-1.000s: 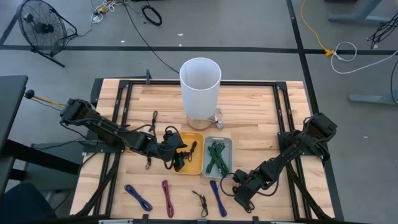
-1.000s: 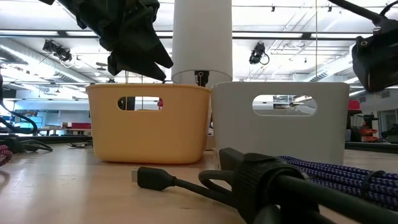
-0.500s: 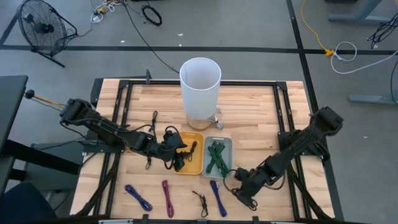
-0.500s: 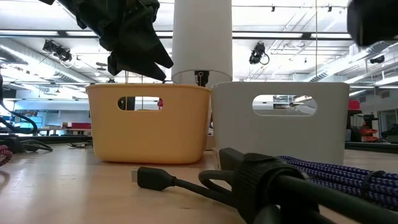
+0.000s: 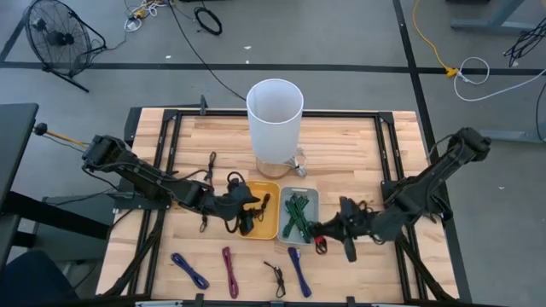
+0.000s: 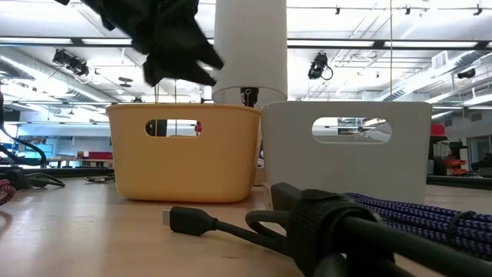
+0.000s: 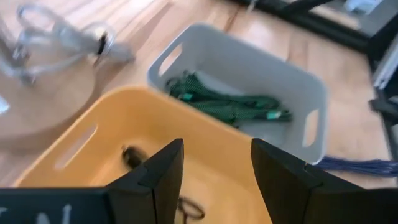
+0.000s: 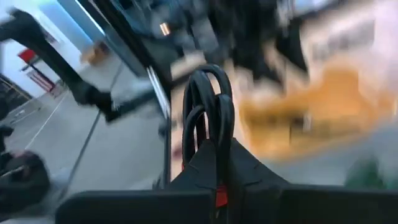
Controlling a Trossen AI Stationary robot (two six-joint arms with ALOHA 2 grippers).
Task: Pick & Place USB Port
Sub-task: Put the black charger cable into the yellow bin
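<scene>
Looped glossy black cable [image 8: 208,112] pinched in shut right gripper [image 5: 322,242] beside grey rectangular plastic bin [image 5: 309,198], left gripper [image 5: 248,215] held spread, empty, over yellow plastic bin [image 5: 271,189]

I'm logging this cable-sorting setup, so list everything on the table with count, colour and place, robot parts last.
Yellow bin: one, table middle, black cable inside.
Grey bin: one, right of and touching the yellow bin, holds green cables.
White cylinder: one, upright behind the bins.
Blue cables: two, front edge, one left, one centre.
Magenta cable: one, front edge.
Black cable: one, small, front edge.
Left gripper: open, over the yellow bin.
Right gripper: shut on a black looped cable, beside the grey bin.
</scene>
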